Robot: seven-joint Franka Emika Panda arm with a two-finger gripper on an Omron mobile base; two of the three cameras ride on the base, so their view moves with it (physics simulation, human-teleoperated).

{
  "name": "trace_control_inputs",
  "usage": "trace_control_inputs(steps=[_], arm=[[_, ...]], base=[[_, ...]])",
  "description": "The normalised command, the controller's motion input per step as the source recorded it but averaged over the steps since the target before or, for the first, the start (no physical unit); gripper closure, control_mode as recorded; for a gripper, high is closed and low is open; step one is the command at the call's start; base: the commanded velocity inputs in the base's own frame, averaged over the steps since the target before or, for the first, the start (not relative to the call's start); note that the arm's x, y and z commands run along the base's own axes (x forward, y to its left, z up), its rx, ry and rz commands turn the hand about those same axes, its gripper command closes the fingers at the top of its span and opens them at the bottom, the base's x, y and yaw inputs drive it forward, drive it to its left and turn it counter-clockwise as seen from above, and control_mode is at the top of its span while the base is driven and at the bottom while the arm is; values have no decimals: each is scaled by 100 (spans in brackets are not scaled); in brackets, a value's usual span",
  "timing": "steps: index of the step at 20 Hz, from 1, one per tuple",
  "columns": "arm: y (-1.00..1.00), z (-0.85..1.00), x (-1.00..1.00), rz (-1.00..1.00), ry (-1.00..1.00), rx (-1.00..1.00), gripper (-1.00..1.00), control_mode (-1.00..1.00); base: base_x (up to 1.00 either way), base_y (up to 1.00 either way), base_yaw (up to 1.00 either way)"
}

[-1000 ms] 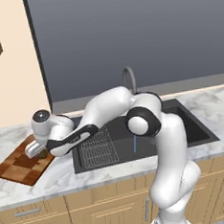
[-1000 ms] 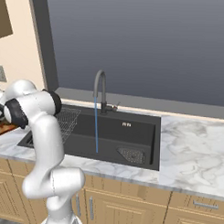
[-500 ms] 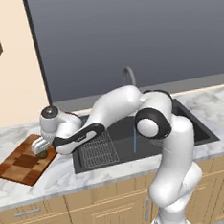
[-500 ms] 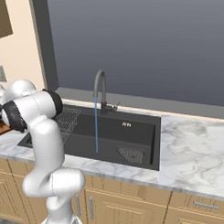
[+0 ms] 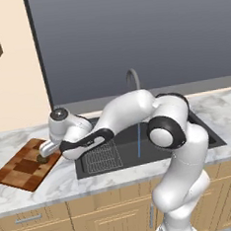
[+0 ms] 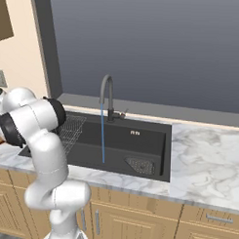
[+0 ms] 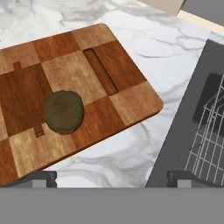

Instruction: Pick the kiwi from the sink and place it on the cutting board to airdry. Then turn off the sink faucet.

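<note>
the kiwi (image 7: 64, 112) lies on the board (image 7: 109, 103), left of the sink (image 5: 198, 132) on the marble worktop (image 7: 144, 65). the claw (image 7: 111, 177) hangs over the board's sink-side edge, jaws wide and holding nothing. in the sink sits a wire rack (image 5: 102, 156); water runs from the faucet (image 6: 108, 95).

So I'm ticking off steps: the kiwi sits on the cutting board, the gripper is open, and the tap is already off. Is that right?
Not quite: the tap is on. The right base view shows a thin blue stream falling from its spout into the sink. The rest holds: in the hand view the kiwi lies on the cutting board, and the gripper is open.
</note>
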Motion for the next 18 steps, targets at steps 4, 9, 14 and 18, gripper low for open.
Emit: trace_control_inputs(steps=[4,9,14,18], arm=[[-30,15,-15,-3,0,3,-100,-100],[-30,13,-16,-3,0,3,-100,-100],[-30,10,-13,-2,1,2,-100,-100],[-30,4,-6,-1,1,2,-100,-100]], base=[[0,0,0],[0,0,0],[0,0,0],[0,0,0]])
